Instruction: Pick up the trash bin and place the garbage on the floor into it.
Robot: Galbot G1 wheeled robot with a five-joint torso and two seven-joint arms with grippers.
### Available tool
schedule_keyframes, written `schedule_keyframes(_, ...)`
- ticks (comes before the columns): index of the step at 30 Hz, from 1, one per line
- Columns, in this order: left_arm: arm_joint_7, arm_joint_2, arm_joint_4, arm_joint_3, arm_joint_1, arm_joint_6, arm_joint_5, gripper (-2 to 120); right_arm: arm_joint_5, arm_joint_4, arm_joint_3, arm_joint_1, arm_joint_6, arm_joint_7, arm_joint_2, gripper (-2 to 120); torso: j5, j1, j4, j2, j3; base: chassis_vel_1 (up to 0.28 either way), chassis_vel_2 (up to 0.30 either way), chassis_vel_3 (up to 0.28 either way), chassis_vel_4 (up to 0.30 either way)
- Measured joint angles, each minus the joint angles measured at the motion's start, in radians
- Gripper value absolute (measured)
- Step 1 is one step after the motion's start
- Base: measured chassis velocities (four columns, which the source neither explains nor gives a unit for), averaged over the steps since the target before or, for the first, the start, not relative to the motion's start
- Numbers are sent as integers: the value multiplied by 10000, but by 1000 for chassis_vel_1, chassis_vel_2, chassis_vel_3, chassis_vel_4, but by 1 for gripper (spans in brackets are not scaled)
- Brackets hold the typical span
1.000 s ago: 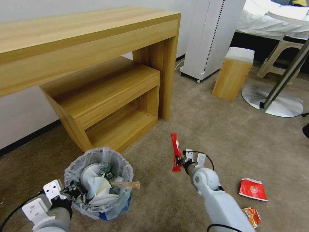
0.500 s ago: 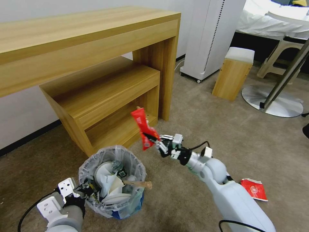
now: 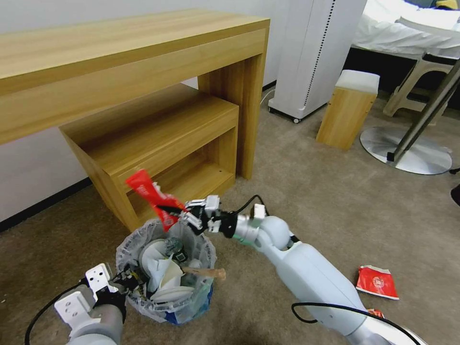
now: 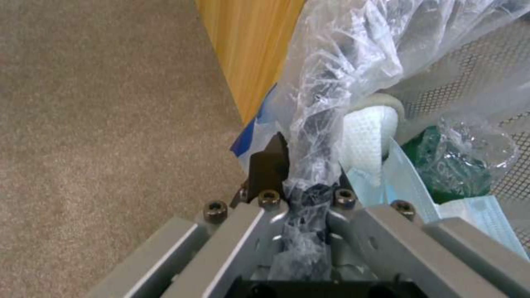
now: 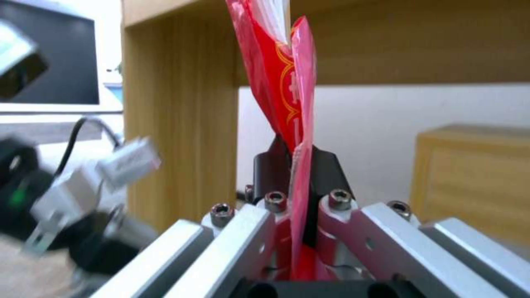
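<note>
The trash bin, blue at its base and lined with a crinkly white bag, stands on the beige carpet floor near the wooden desk. It holds white slippers, paper and a wooden stick. My left gripper is shut on the bag-covered rim. My right gripper is shut on a long red snack packet, held in the air over the bin's far rim; the packet stands up between the fingers. Another red packet and an orange wrapper lie on the carpet at the right.
A wooden desk with a low shelf unit stands just behind the bin. Farther right are a white appliance, a small wooden stool and a round metal stand base. Open carpet lies in the middle.
My right arm has swung left with the red packet, from mid-floor to above the bin. The left gripper shifted the bin slightly right, then held still.
</note>
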Motion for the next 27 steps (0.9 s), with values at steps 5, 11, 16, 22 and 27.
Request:
schedule_keyframes(5,0,-10,0,32,19,0,-1,1,-308,-310,97,-319,21,-130,-53,0,1,0,-2,0,0,0,0,0,0)
schedule_keyframes(11,7,-33,0,84,55,0,35,1,-275,-720,163,-500,115,107,6,16,2,0,-2,0,0,0,0,0,0)
schedule_keyframes(16,15,-36,0,69,87,0,48,1,-296,-828,72,-499,151,93,16,32,2,0,-1,0,0,0,0,0,0)
schedule_keyframes(22,21,-40,0,32,97,0,46,1,-382,-715,55,-620,150,-226,-71,59,2,0,-1,0,0,0,0,0,0)
schedule_keyframes(27,34,-47,0,5,27,0,21,1,-382,-383,317,-926,149,-394,-252,78,2,0,-1,0,0,0,0,0,0)
